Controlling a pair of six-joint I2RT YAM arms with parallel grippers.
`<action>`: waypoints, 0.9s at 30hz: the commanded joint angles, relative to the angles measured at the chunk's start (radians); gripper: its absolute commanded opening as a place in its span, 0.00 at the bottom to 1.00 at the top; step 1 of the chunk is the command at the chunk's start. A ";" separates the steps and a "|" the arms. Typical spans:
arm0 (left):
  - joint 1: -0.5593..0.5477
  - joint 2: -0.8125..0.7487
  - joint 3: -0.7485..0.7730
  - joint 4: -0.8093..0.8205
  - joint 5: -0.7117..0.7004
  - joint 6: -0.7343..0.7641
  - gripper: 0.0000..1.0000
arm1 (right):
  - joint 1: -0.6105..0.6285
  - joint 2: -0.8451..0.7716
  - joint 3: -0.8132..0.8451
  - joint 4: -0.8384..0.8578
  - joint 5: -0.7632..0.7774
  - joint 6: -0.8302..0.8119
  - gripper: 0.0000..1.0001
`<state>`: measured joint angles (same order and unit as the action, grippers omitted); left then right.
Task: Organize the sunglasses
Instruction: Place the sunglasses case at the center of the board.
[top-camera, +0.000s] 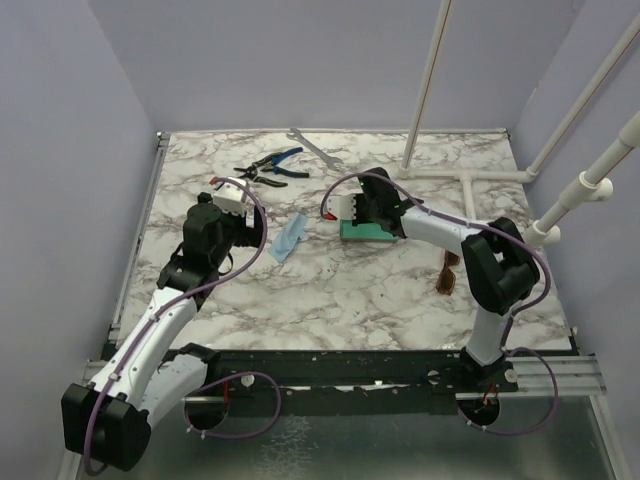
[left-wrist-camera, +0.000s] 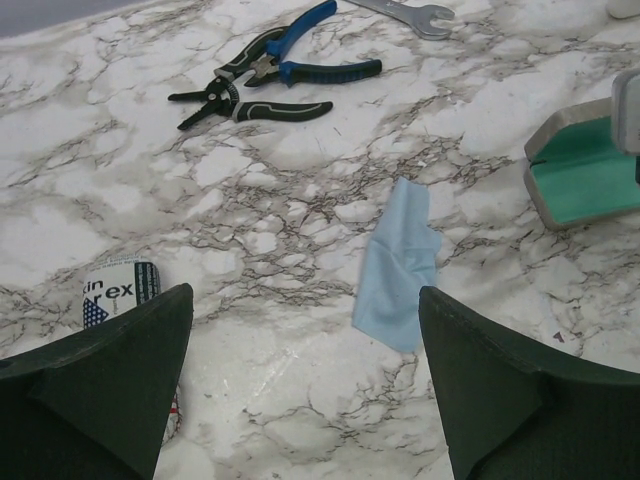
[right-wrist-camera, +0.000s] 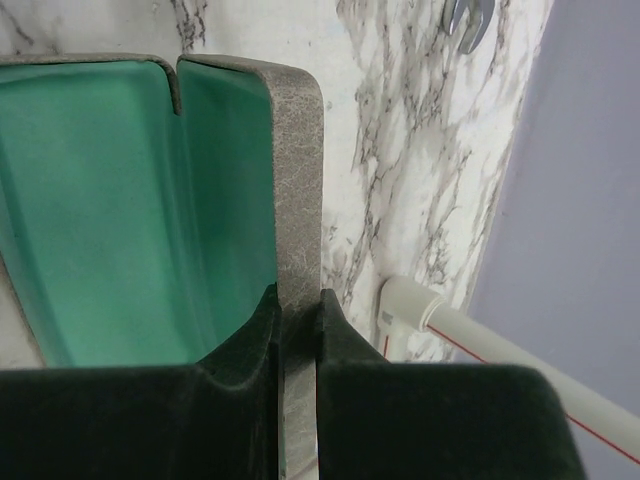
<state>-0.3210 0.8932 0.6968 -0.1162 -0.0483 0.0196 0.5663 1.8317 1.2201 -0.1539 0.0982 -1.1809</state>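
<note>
A: Biggest first?

B: Lavender walls (top-camera: 60, 150) on three sides, closing in a white marble-patterned table (top-camera: 330, 290) with grey veining. At the far right, white PVC pipes (top-camera: 425, 85) leaning upward.

A: And the arms?

B: Over the left half of the table, the left gripper (left-wrist-camera: 305, 292), fingers spread wide and holding nothing. Reaching toward mid-table, the right arm (top-camera: 440, 228). At its end, the right gripper (right-wrist-camera: 298, 300), pinched tight on the grey rim of the open case (right-wrist-camera: 120, 200). One finger inside against the green lining, the other outside.

A: Loose items, going down in size?

B: Between the two grippers, a light blue cloth (left-wrist-camera: 397, 265), rumpled but lying flat, left of the case and apart from it. Toward the far edge, blue-handled pliers (left-wrist-camera: 265, 62) and black wire strippers (left-wrist-camera: 240, 105) side by side. Just beyond them, a silver wrench (left-wrist-camera: 410, 12).

A: And the task's thing?

B: On the marble near the right edge, the sunglasses (top-camera: 448, 275), just beside the right arm's elbow and partly hidden by it. Amber-brown lenses, thin dark frame. Long axis running roughly near-to-far, slightly tilted. Cannot tell which way the front faces, nor whether folded. Outside the case. Well apart from the right gripper, to its right and nearer the arm bases. Farther still from the left gripper, clear across the table.
</note>
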 joint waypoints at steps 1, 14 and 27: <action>0.013 0.011 -0.002 -0.017 -0.039 -0.007 0.93 | 0.024 0.059 -0.009 0.143 0.087 -0.103 0.01; 0.019 0.045 0.001 -0.011 -0.036 0.009 0.93 | 0.027 0.069 -0.020 0.137 -0.003 -0.095 0.31; 0.020 0.060 -0.002 -0.019 0.062 0.048 0.89 | 0.027 0.027 0.043 0.121 -0.033 0.032 0.60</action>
<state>-0.3069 0.9466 0.6968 -0.1162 -0.0578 0.0307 0.5880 1.8835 1.2140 -0.0292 0.1081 -1.2293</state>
